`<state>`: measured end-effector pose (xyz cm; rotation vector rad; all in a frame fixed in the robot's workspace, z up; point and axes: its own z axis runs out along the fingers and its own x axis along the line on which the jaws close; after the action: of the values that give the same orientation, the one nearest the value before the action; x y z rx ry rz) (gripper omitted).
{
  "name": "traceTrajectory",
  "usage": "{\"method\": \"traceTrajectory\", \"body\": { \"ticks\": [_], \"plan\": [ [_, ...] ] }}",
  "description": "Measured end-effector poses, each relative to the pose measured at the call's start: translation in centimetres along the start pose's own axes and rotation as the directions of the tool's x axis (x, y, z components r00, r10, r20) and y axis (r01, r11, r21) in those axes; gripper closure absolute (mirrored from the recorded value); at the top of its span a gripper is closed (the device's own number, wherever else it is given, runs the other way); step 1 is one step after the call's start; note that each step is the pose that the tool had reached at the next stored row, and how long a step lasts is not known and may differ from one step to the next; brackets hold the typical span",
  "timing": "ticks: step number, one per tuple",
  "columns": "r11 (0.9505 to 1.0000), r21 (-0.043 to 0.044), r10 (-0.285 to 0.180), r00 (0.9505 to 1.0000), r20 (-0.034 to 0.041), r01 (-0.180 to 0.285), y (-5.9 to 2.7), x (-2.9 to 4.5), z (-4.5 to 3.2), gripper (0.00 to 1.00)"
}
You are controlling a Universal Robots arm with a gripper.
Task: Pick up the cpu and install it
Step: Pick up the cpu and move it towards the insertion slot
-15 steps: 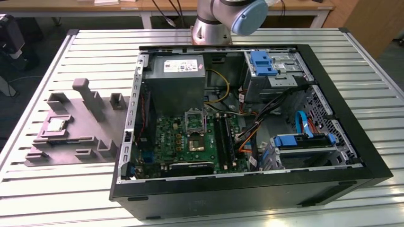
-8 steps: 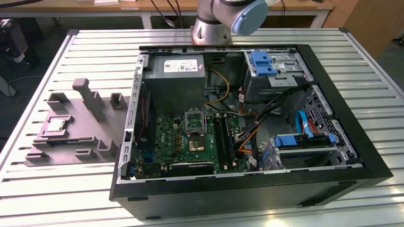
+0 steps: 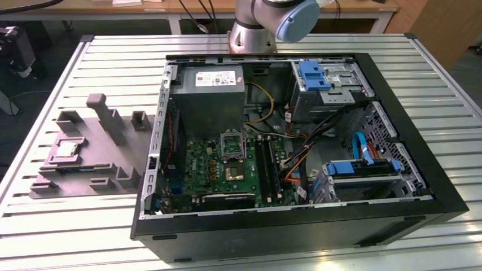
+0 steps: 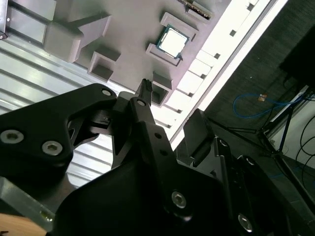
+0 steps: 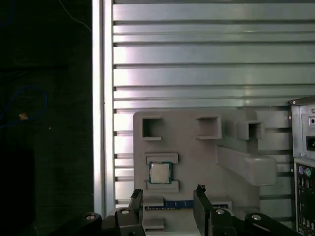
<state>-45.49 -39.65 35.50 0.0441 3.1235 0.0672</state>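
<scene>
The cpu is a small pale square chip lying in a framed pocket of the grey fixture plate, at the exterior view's left beside the computer case. In both wrist views it shows ahead of the fingertips, cpu and cpu. My gripper hovers above the fixture, short of the chip, open, with nothing between its black fingers. In the second wrist view the gripper is apart from the chip. The metal-framed socket sits on the green motherboard inside the case.
The open black computer case takes up the middle of the slatted metal table. It holds a power supply, cables and blue drive brackets. Raised grey blocks stand on the fixture. The table edge runs close beside the fixture.
</scene>
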Motion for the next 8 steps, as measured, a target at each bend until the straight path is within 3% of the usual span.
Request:
{"method": "traceTrajectory", "body": {
  "ticks": [8],
  "plan": [
    [1.0, -0.0001, -0.008, 1.0, -0.0004, 0.008, -0.05, 0.08, 0.75, 0.47]
  ]
}}
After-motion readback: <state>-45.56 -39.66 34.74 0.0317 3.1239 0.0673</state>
